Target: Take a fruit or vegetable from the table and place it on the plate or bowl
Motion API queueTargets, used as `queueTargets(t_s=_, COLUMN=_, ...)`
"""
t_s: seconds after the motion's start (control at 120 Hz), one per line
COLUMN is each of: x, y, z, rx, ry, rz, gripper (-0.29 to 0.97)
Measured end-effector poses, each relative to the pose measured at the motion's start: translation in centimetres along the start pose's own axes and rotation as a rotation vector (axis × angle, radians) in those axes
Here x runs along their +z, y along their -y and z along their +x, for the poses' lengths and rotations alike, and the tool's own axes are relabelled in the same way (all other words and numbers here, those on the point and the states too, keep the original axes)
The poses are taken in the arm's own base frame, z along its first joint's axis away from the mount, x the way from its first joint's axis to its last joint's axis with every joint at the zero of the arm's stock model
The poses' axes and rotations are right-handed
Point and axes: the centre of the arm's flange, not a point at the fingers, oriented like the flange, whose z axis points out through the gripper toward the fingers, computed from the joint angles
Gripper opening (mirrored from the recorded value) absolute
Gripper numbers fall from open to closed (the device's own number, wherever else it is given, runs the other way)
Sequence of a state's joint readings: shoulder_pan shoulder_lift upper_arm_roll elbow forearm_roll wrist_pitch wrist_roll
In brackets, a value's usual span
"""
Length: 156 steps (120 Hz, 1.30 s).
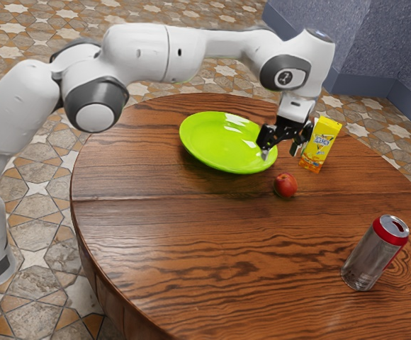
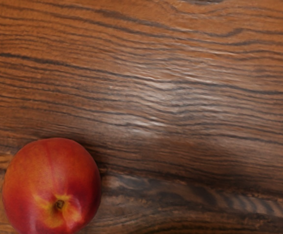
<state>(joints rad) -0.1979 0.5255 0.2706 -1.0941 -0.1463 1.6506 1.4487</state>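
A small red-orange peach (image 1: 285, 185) (image 2: 52, 185) lies on the round wooden table (image 1: 212, 234), just in front of the lime green plate (image 1: 223, 140). My black gripper (image 1: 279, 150) hangs open above the table, between the plate's near rim and a yellow juice carton (image 1: 319, 144). It is a short way above and behind the peach, with nothing between its fingers. In the wrist view the peach's stem end faces up, with yellow around the stem.
The yellow juice carton stands upright close to the gripper on the exterior view's right. A silver can with a red top (image 1: 375, 253) stands near the table's front right edge. The wood in front of the peach is bare.
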Motion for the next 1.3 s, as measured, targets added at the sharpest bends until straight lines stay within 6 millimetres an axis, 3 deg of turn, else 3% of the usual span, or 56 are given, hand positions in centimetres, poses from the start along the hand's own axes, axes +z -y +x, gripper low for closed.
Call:
queueTargets(t_s=0.267, x=1.5, y=0.7, z=-0.2, rx=-0.016, ry=0.007, rz=0.006, gripper=0.68)
queueTargets(t_s=0.533, x=2.2, y=1.3, z=-2.1, rx=-0.051, ry=0.012, rz=0.005, gripper=0.68)
queueTargets(t_s=1.192, x=5.8, y=2.7, z=-1.7, rx=-0.069, ry=0.0, rz=0.012, gripper=0.68)
queueTargets(t_s=1.3, x=6.3, y=2.7, z=-0.8, rx=-0.059, ry=-0.008, rz=0.007, gripper=0.68)
